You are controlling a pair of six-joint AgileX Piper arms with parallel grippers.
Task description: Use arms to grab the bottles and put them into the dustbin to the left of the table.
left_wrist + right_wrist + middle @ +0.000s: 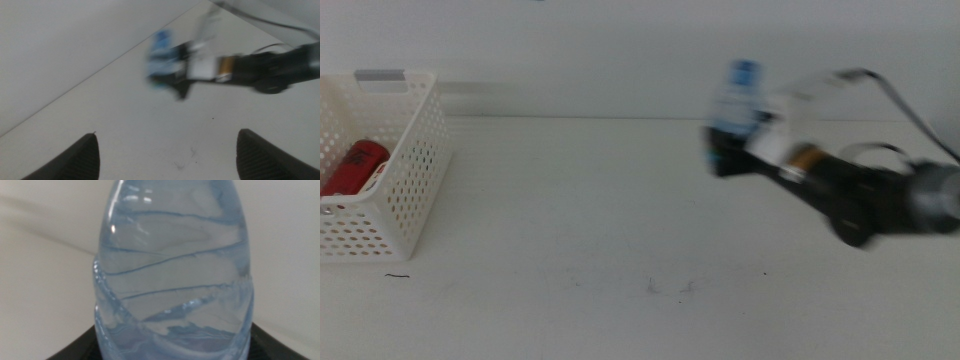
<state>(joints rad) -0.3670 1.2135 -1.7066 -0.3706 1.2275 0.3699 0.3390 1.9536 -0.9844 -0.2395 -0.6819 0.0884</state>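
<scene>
Can (355,166) in dustbin (418,170), far left of bottle (738,100)

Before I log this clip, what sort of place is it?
Probably a lab test bench: a bare white table against a plain wall, a perforated dustbin, and the right gripper carrying a water bottle.

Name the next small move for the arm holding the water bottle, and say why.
Probably carry on leftward and set the bottle down mid-table. The right end effector grips the clear blue-capped water bottle above the table, far right of the basket, where a red can already lies. The left end effector waits open.
</scene>
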